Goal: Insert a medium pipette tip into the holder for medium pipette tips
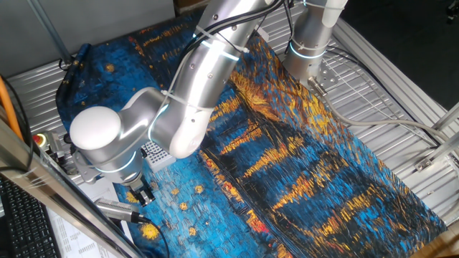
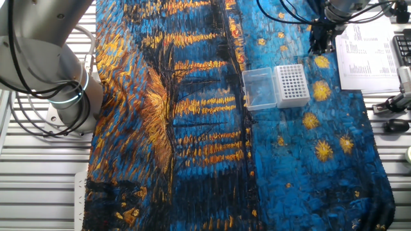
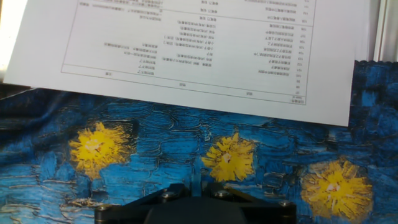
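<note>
My gripper (image 2: 318,43) hangs over the blue cloth just beyond the holder for medium pipette tips (image 2: 292,85), a small white block with a grid of dark holes. The fixed view from the other side has the holder (image 1: 158,155) partly behind my arm, with the gripper (image 1: 143,195) nearer the table's edge. In the hand view the dark fingers (image 3: 166,194) are shut on a thin translucent pipette tip (image 3: 196,177) that points down at the cloth, between painted yellow stars. The holder is outside the hand view.
A clear plastic box (image 2: 259,88) stands against the holder's side. A printed sheet (image 2: 368,54) lies past the gripper, at the cloth's edge; the hand view shows the same sheet (image 3: 186,50). A metal camera and a keyboard (image 1: 25,222) are nearby.
</note>
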